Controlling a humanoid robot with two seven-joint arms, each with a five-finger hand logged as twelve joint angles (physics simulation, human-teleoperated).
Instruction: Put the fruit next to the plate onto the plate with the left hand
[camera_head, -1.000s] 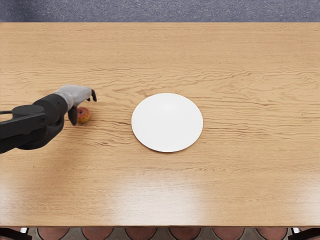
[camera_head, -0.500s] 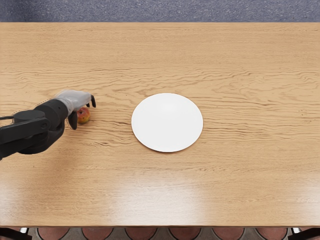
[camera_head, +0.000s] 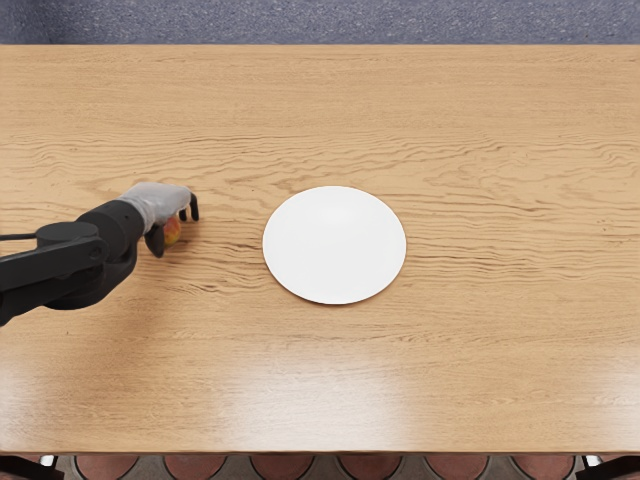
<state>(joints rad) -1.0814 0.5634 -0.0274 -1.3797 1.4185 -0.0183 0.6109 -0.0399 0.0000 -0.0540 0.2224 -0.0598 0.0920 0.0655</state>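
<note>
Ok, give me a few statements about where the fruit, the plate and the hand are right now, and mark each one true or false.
1. The fruit lies on the plate. False: it sits on the table, to the picture's left of the plate and clear of its rim.
2. The left hand is right over the fruit and covers most of it. True.
3. The right arm reaches across the table toward the plate. False: no right arm is in view.
4. The plate is white and round. True.
</note>
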